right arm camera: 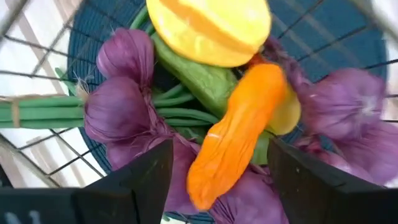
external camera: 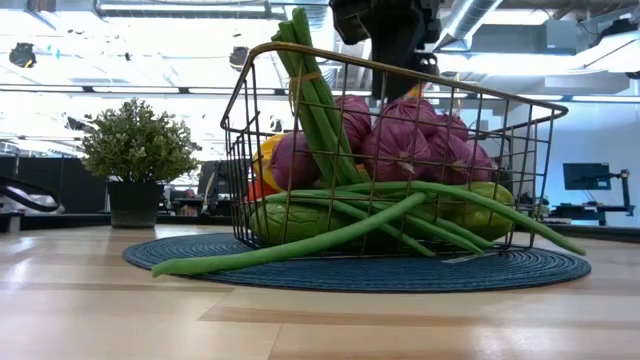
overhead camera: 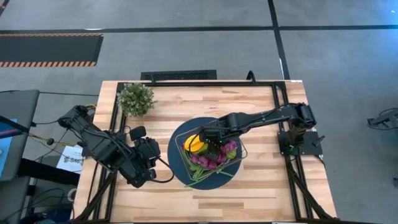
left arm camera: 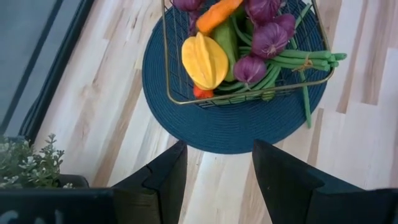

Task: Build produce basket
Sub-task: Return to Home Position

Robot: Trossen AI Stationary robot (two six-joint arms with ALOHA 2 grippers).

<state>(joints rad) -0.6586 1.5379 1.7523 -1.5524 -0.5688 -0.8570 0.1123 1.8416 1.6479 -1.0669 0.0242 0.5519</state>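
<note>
Full basket, right arm to be withdrawn.
The basket (left arm camera: 165,56) is set on the blue mat (left arm camera: 236,127), heaped with produce (overhead camera: 214,155). The right gripper (right arm camera: 219,149), open and empty above it, is best raised straight up past the rim; the left gripper (left arm camera: 219,149) is parked open nearby.

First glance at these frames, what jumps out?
A gold wire basket on a dark blue round mat mid-table, heaped with a yellow starfruit, orange chili pepper, purple bulbs and green beans poking past the rim. The right hand hovers open above it; the left hand waits open beside the mat.
</note>
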